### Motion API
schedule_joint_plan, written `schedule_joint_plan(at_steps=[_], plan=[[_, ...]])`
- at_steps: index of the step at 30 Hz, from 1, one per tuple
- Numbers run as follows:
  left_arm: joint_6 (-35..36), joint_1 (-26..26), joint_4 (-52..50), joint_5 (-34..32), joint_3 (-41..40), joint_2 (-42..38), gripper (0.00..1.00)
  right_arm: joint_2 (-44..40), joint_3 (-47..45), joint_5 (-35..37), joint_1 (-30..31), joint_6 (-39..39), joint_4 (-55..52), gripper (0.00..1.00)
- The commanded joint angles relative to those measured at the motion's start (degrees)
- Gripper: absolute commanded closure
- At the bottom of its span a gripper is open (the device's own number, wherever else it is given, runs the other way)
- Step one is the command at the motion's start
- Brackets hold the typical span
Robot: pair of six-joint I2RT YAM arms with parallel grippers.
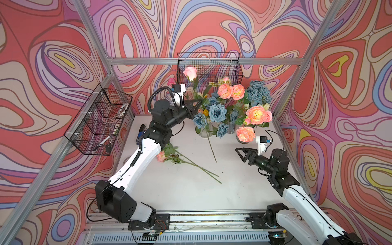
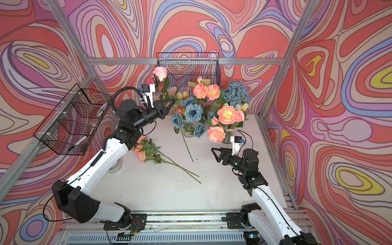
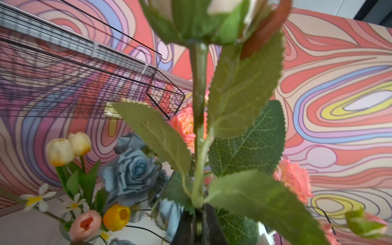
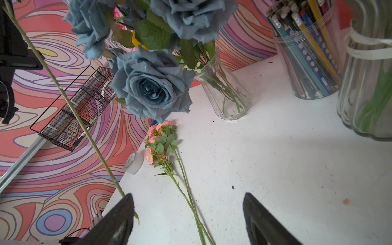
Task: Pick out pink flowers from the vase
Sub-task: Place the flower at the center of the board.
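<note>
White desk (image 1: 191,195), swirl-patterned walls (image 1: 53,53); pink sprays (image 1: 161,156) lie apart from the glass vase (image 1: 204,133); left gripper (image 1: 199,101) clenches a pink rose (image 1: 190,73) by its stem above it; right gripper (image 1: 239,154) released, empty; peach-pink peonies (image 1: 257,114) beside it not yet picked.

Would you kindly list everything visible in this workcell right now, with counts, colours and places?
pink rose: one, pink, held up above the bouquets
pink spray: two stems, peach-pink, lying on the table
pink peonies: at least four, peach-pink, in the vases
blue roses: several, dusty blue, in the vases
tulips: a few, cream-yellow, among the bouquets
glass vases: at least two, clear, back of table
pencil jar: one, clear, beside a vase
tape roll: one, white, near left arm
wire baskets: two, black, on walls
table: one, white
left hand: black, shut on rose stem
right hand: black, open, empty
</note>
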Motion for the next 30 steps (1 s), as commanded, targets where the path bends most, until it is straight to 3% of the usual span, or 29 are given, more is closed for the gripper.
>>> schedule_joint_plan(at_steps=[1,6,11,22,30], plan=[[5.08,-2.31,8.17,0.29,-3.76,-3.01,1.00,-5.95,-2.38,3.58,0.07,-2.60,0.79,0.19],[4.04,-4.09,14.94,-1.43,-11.66,-4.69,1.00,-8.53,-2.61,4.64,0.65,-6.06,-1.59,0.18],[6.01,-5.27,14.76,-2.93,-16.76,-7.07,1.00,0.76,0.13,2.26,2.92,-7.08,-2.09,0.18],[8.51,-5.28,14.24,-12.33,-28.34,-14.64,1.00,11.79,4.71,12.40,16.83,-13.79,-0.08,0.17],[8.34,-5.10,13.43,-18.06,-32.95,-17.28,1.00,19.11,7.26,11.47,22.15,-15.62,5.86,0.17]])
